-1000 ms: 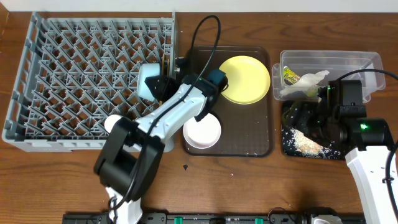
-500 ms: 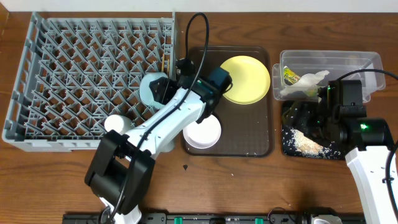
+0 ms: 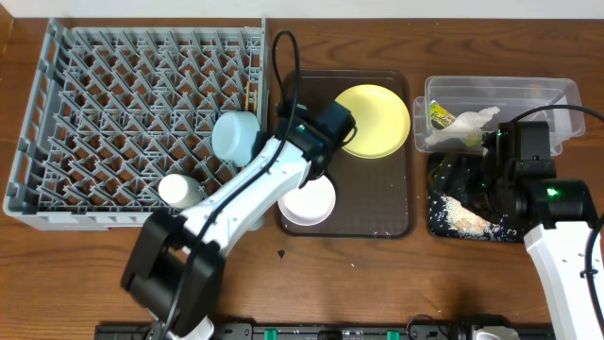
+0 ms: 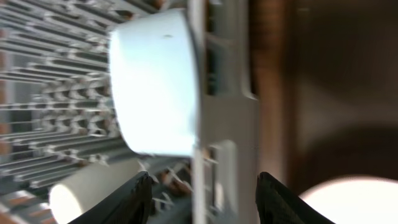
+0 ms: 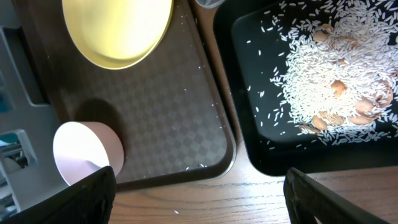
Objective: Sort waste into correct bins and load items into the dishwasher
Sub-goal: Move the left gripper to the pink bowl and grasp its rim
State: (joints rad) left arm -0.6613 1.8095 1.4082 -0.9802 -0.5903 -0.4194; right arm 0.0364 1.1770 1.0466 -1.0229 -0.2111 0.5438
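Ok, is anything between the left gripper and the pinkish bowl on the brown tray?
Nothing visible does. The left gripper, open, hangs over the rack wall; the pinkish bowl sits on the brown tray beyond that wall, with only bare tray around it.

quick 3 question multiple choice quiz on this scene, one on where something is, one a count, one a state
1. Where is the light blue bowl? A in the clear tub; B in the grey rack; C on the black tray.
2. How many dishes lie on the brown tray? A two; B one; C four.
3. How is the left gripper? A shut on the bowl; B shut on a cup; C open, empty.
B, it sits among the rack's pegs; A, the yellow plate and white-pinkish bowl; C, its fingers stand apart, gripping nothing.
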